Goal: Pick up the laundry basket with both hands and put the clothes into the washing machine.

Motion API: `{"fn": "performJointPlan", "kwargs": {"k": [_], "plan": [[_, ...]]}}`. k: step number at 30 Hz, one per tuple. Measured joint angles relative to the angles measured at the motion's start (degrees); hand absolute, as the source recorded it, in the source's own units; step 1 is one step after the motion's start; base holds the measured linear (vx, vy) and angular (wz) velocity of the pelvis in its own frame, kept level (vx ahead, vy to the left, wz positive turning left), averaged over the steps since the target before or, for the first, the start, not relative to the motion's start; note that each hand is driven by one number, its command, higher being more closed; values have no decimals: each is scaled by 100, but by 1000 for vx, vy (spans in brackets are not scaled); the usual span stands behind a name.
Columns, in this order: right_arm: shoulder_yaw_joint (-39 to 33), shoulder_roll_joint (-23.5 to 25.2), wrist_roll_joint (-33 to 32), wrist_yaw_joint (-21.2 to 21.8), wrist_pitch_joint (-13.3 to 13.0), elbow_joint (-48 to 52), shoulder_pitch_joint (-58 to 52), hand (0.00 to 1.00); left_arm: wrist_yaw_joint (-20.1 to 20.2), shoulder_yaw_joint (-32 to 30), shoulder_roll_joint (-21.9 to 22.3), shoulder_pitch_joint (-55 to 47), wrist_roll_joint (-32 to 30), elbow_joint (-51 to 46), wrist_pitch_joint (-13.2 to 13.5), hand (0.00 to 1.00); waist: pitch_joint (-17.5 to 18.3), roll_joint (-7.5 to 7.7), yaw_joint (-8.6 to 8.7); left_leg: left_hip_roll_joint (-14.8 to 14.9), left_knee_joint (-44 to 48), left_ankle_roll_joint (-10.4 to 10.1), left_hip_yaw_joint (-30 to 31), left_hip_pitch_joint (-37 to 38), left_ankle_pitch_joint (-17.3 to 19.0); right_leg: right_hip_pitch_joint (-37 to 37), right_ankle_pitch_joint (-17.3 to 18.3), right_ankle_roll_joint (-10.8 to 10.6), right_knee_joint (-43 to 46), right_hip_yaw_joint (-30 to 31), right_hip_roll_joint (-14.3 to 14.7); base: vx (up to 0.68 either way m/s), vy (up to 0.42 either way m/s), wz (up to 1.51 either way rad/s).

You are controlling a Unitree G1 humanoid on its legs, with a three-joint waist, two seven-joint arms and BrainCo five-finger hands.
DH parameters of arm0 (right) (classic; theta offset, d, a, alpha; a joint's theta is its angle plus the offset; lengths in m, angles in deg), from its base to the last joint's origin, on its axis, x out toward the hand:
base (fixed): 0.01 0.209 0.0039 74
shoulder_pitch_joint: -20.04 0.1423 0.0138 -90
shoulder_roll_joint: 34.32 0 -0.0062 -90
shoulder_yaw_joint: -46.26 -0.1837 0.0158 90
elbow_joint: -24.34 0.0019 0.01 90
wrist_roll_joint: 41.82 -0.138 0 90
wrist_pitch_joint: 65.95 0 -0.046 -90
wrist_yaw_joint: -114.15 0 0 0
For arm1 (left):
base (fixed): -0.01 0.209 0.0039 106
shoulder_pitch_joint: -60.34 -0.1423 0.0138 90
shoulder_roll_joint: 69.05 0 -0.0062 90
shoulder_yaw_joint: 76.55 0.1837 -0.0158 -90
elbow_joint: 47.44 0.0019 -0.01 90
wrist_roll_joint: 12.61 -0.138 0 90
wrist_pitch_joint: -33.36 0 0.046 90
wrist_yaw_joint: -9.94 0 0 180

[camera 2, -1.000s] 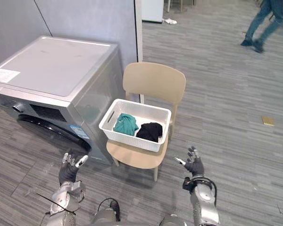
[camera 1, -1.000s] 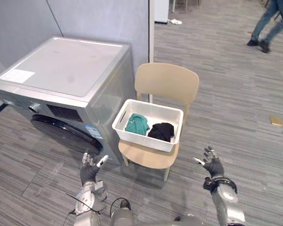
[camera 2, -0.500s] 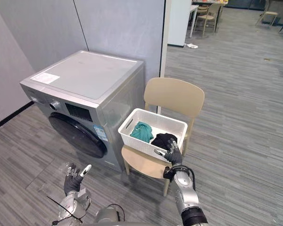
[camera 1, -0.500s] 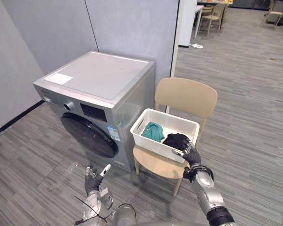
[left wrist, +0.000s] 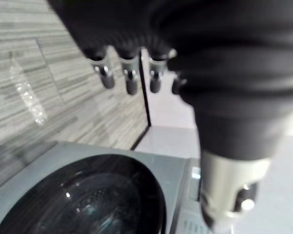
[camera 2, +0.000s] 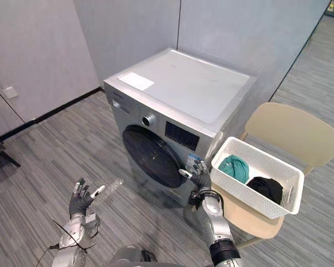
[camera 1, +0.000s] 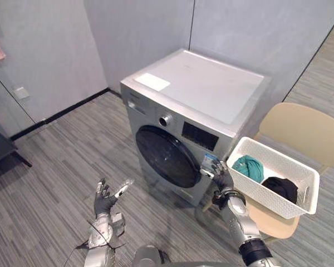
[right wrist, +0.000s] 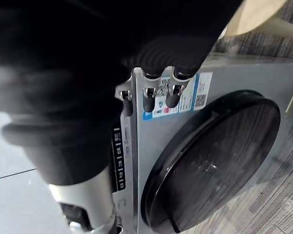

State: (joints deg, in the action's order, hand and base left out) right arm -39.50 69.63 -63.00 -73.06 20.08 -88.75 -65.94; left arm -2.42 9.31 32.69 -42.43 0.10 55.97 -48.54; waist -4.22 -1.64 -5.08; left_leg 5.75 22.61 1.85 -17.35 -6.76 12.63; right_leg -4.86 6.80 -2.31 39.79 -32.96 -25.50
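arms (camera 1: 240,222): silver-grey; wrist covers (right wrist: 63,58): dark, ribbed; fingers (left wrist: 131,78): silver, seemingly dark-tipped

We see a test room rather than a home: plain grey partition walls (camera 1: 128,33), grey plank flooring (camera 1: 50,167), and a freestanding washing machine (camera 2: 178,119) beside a beige chair (camera 2: 292,133).

Soft, even light is pouring down from overhead, washing the flat top of the washing machine (camera 1: 203,83) to a pale sheen and making the white laundry basket (camera 1: 300,192) the brightest thing around. Only faint shadows are pooling on the floor (camera 1: 55,161) under the machine and the chair (camera 1: 306,130). The round door (camera 1: 166,156) is reading near-black, catching small white glints up close, while the covers of the left robot hand (left wrist: 131,80) and right robot hand (right wrist: 149,97) are looming as unlit dark masses, with tiny highlights sparking on the silver fingers.
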Motion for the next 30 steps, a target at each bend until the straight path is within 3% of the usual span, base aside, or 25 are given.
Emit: {"fn": "performJointPlan", "kwargs": {"k": [1, 2, 4, 5, 6, 9, 13, 16, 18, 24, 26, 30], "plan": [[-52, -15, 34, 20, -1, 8, -19, 0, 22, 48, 14, 2, 1, 4, -2, 0, -21, 69, 66, -232, -338, 102, 5, 173, -131, -88, 309, -167, -107, 73, 454, 48, 292, 33], [-110, -32, 39, 31, -2, 69, -86, 0, 48, 176, 20, -3, 5, 6, -7, 0, -43, 130, 115, -472, -568, 200, 20, 317, -213, -143, 501, -175, -413, 172, 812, 64, 289, 33], [-148, -118, 53, 34, -3, 227, -217, 0, 123, 350, 93, 38, 6, 5, -12, 0, -90, 223, 125, -773, -709, 269, 87, 466, -256, -160, 588, -116, -1037, 434, 1233, 70, 186, 35], [-151, -141, 54, 38, -3, 238, -245, 0, 123, 411, 124, 42, 6, 5, -14, 0, -94, 213, 157, -842, -714, 271, 134, 458, -258, -158, 584, -108, -1236, 579, 1358, 42, 119, 67], [-170, -190, 62, 37, -2, 258, -327, 0, 129, 541, 184, 50, 5, 4, -18, 0, -102, 195, 257, -997, -743, 319, 318, 410, -290, -152, 543, 79, -1480, 773, 1456, 33, 106, 92], [-273, -177, 168, 65, 13, 267, -482, 0, 238, 697, 366, -38, 7, -96, -26, 0, -90, 184, 258, -1181, -1189, 430, 838, 454, -628, -8, 388, 21, -2001, 673, 1571, 87, 80, 78], [-600, -164, 233, 103, 11, 223, -480, 0, 292, 665, 362, -392, 18, -289, -30, 0, -99, 182, 237, -1247, -1474, 337, 1191, 476, -864, 231, 139, 52, -2490, 437, 1670, 55, -7, 53], [-948, -214, 280, 90, 14, -157, -313, 0, 430, 624, 336, -536, 16, -287, -40, 0, -142, 119, 96, -1248, -1494, 280, 1267, 490, -904, 366, 16, 67, -2725, 349, 1734, 41, -10, 17], [-962, -334, 288, 90, 32, -509, -64, 0, 495, 624, 291, -580, 17, -289, -39, 0, -188, 43, 100, -1264, -1651, 389, 1285, 474, -991, 262, 9, 85, -2671, 336, 1714, 6, -3, 2], [-840, -721, 505, 85, 110, -1554, 1170, 0, 611, 570, 292, -499, 187, -296, -36, 0, -824, -144, 110, -1344, -1845, 299, 1279, 104, -1109, -362, 1, 127, -2199, 309, 1503, -42, 20, -1], [-916, -1056, 565, -23, 170, -2114, 1939, 0, 612, 584, 306, -421, 335, -460, -31, 0, -1076, -273, 110, -1421, -1856, 382, 1284, -40, -1329, -631, 79, 152, -1907, 298, 1339, -3, 50, 13], [-1129, -1486, 604, -245, 220, -2803, 3018, 0, 605, 583, 304, -432, 526, -667, 21, 0, -1359, -488, 89, -1522, -1841, 441, 1289, -248, -1425, -959, 198, 138, -1557, 306, 1139, -15, 45, 9]]}}
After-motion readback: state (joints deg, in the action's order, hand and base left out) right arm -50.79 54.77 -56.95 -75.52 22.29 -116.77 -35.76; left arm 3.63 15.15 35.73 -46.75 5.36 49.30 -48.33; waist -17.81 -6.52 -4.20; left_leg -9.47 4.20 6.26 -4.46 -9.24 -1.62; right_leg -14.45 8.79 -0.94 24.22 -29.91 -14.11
